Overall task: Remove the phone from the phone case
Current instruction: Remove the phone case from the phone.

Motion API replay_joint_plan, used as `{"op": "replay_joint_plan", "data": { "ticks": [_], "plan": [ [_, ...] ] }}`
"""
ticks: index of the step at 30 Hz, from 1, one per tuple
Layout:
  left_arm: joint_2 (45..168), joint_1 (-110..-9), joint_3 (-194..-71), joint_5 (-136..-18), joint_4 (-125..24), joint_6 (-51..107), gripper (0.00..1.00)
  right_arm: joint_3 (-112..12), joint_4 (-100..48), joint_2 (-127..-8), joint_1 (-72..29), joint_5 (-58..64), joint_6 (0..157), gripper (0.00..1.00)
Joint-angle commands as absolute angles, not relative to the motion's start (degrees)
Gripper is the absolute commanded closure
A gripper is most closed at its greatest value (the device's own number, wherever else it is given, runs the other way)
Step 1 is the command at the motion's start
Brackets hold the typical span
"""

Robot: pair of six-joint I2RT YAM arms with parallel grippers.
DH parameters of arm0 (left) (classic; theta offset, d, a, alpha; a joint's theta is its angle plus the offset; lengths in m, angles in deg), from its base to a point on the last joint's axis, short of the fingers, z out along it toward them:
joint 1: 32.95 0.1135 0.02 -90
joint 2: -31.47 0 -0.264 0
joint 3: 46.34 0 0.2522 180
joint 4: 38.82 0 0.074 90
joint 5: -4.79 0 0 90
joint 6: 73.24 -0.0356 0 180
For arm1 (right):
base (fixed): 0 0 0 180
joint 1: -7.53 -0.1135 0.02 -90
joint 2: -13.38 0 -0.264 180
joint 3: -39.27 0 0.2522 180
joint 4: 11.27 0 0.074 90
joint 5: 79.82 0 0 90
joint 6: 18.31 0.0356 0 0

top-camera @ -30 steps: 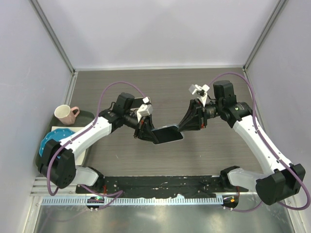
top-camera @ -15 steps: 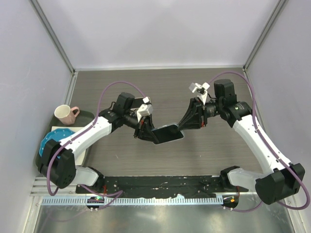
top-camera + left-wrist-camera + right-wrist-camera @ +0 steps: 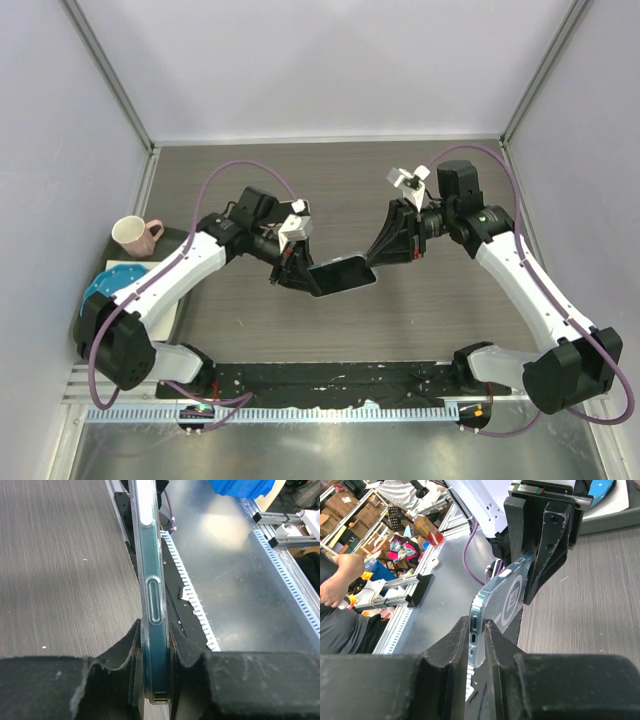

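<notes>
Object: the phone (image 3: pixel 343 273) hung in the air above the table (image 3: pixel 450 310), tilted with its right end higher, bridging the 2 arms near the table's middle.
Cover: the clear phone case (image 3: pixel 152 587) wrapped the teal body along the whole edge seen by the left wrist camera. No corner looked lifted, so the phone appeared fully seated.
Left side: the left gripper (image 3: pixel 296 277) was clenched on 1 short end, its pads pressing the 2 broad faces.
Right side: the right gripper (image 3: pixel 477 630) was clenched on the opposite end. Its jaws stood only as far apart as the cased phone is thick.
Step in hand: judged to be the start of the separation, with the 2 grips set and nothing peeled yet.
Doing it well: both grips seemed to pinch case and phone together, so a straight pull would likely free nothing. 1 gripper probably needed to hold the body firmly while the other shifted to catch only the case lip at a corner and rolled it back.
Risk: the smooth faces could slip and drop to the table.
Bystanders: a mug (image 3: pixel 133 235) and a blue plate (image 3: pixel 110 285) sat well apart, at the far left.
</notes>
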State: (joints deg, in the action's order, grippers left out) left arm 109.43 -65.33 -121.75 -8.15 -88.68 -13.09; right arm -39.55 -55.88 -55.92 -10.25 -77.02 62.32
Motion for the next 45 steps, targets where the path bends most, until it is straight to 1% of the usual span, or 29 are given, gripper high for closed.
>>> {"op": "replay_joint_plan", "data": {
  "ticks": [1,5,9,15,18,19,20,22,24,26,33,39,42,45],
  "plan": [
    [105.3,-66.6,-129.5,0.3,-107.3,-32.6,1.0,-37.1,-45.5,-55.0,-9.4,-77.8,67.3,0.99],
    [104.0,-66.6,-131.9,2.9,-114.3,-37.9,1.0,-37.4,-45.2,-56.4,-7.6,-77.8,67.1,0.99],
    [103.8,-66.6,-132.3,3.8,-116.8,-41.1,1.0,-37.8,-45.2,-58.3,-5.9,-77.8,66.6,0.99],
    [104.2,-66.6,-132.3,5.4,-116.9,-41.4,1.0,-38.6,-46.1,-59.0,-6.0,-75.6,65.8,0.99],
    [104.8,-66.6,-131.6,5.8,-116.4,-41.4,1.0,-39.7,-50.1,-58.5,-6.4,-74.4,62.6,0.99],
    [104.9,-66.6,-131.2,6.1,-116.0,-41.2,1.0,-39.7,-50.2,-57.9,-6.6,-73.2,62.4,0.99],
    [105.1,-66.6,-131.1,6.6,-115.7,-40.9,1.0,-39.8,-50.1,-57.6,-7.3,-68.6,62.4,0.99],
    [105.7,-66.7,-131.4,7.1,-115.7,-40.6,1.0,-38.9,-49.2,-56.7,-9.6,-63.3,62.5,0.99],
    [106.1,-66.7,-131.6,8.1,-115.7,-40.5,1.0,-36.5,-44.5,-55.5,-10.3,-60.3,66.3,0.99],
    [106.5,-66.7,-131.9,9.4,-115.6,-39.8,1.0,-35.0,-40.0,-55.4,-10.4,-60.1,68.8,0.99],
    [107.1,-68.7,-133.3,10.3,-116.7,-39.1,1.0,-34.7,-39.9,-58.2,-10.4,-62.2,68.6,0.99],
    [107.0,-70.4,-138.0,10.3,-127.3,-51.0,1.0,-34.7,-42.0,-61.0,-10.3,-61.9,64.7,0.99],
    [106.4,-70.4,-138.1,10.2,-129.0,-53.2,1.0,-34.8,-42.3,-61.3,-9.9,-62.9,64.7,0.99],
    [105.6,-70.4,-136.4,8.4,-127.7,-53.4,1.0,-35.7,-43.2,-60.7,-9.4,-65.0,64.7,0.99]
  ]
}}
